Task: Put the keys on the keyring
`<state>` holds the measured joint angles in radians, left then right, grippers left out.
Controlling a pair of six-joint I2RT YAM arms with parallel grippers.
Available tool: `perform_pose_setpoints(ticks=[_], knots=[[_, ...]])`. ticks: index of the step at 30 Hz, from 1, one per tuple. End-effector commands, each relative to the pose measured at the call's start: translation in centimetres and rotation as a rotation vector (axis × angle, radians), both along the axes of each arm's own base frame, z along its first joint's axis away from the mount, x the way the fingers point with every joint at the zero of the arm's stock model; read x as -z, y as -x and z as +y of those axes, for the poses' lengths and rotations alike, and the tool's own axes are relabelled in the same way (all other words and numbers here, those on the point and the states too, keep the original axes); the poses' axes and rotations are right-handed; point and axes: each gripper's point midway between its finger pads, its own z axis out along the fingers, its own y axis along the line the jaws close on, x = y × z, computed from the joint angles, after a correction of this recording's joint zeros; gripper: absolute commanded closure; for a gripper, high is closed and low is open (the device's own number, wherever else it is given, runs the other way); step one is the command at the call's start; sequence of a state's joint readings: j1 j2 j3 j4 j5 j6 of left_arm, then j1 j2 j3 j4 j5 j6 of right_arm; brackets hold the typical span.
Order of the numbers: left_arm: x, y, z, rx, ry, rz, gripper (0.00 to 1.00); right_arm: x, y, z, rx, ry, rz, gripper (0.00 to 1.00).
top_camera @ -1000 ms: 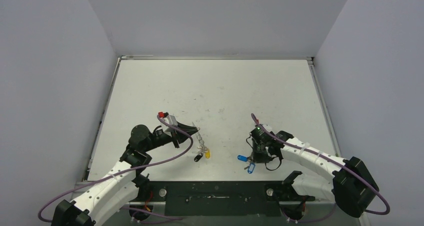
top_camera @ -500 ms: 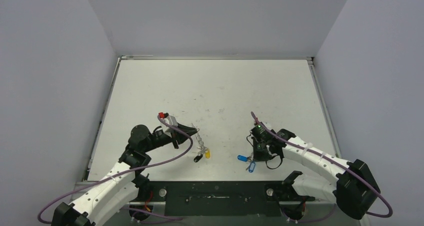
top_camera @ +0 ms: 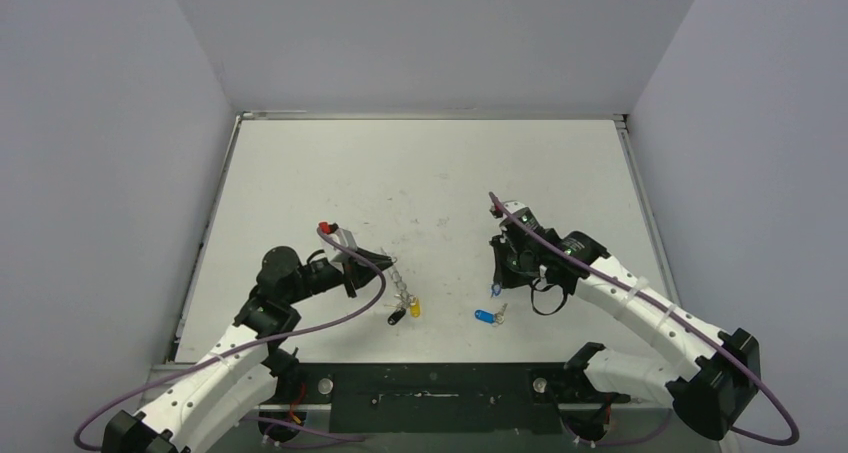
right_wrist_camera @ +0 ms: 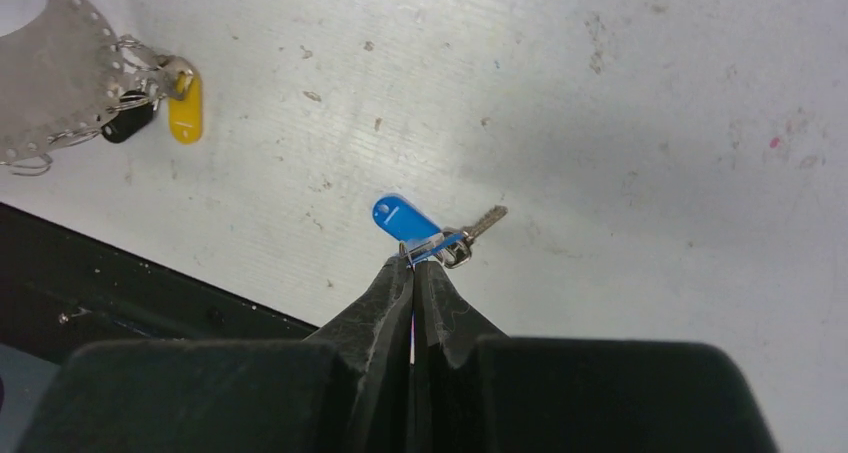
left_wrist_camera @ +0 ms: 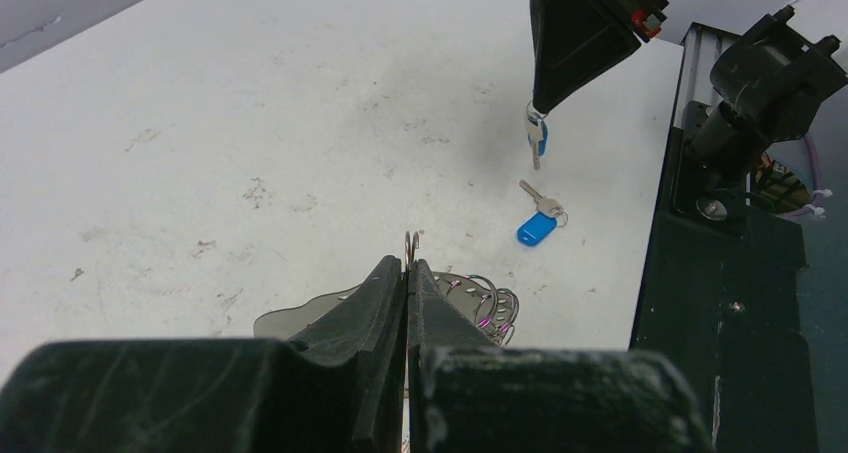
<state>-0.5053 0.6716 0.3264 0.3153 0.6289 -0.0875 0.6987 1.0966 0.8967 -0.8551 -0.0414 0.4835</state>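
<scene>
My left gripper is shut on the thin silvery keyring; its wire end pokes up between my fingertips in the left wrist view. A yellow-headed key and a black-headed key hang from it near the table; both show in the right wrist view, the yellow one beside the black one. My right gripper is shut on a small blue-headed key and holds it above the table. A key with a blue tag lies on the table below it, also seen in the right wrist view.
A flat grey piece with holes along its edge is held up with the keyring by the left gripper. The black base rail runs along the table's near edge. Grey walls enclose the white table on three sides.
My right gripper has risen and moved away from the near edge, lifting the blue-headed key off the table. The blue-tagged key stayed down. The left arm barely moved.
</scene>
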Motion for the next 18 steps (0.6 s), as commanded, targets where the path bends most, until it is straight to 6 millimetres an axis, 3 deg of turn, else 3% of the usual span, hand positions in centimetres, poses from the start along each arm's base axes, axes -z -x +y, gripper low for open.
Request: perform_pose_setpoints(ticks=[1, 9, 18], knots=[[-2.4, -0.8, -0.1, -0.025, 0.023, -0.038, 1.00, -2.7, -2.3, 2.9, -0.138, -0.088, -0.109, 1.00], [-2.8, -1.7, -1.0, -0.011, 0.055, -0.029, 1.00, -7.5, -3.8, 8.2, -0.359, -0.282, -0.225, 1.00], [-2.8, -2.1, -1.9, 0.021, 0.060, -0.013, 1.00, -8.7, -3.5, 12.5, -0.554, -0.327, -0.257, 1.00]])
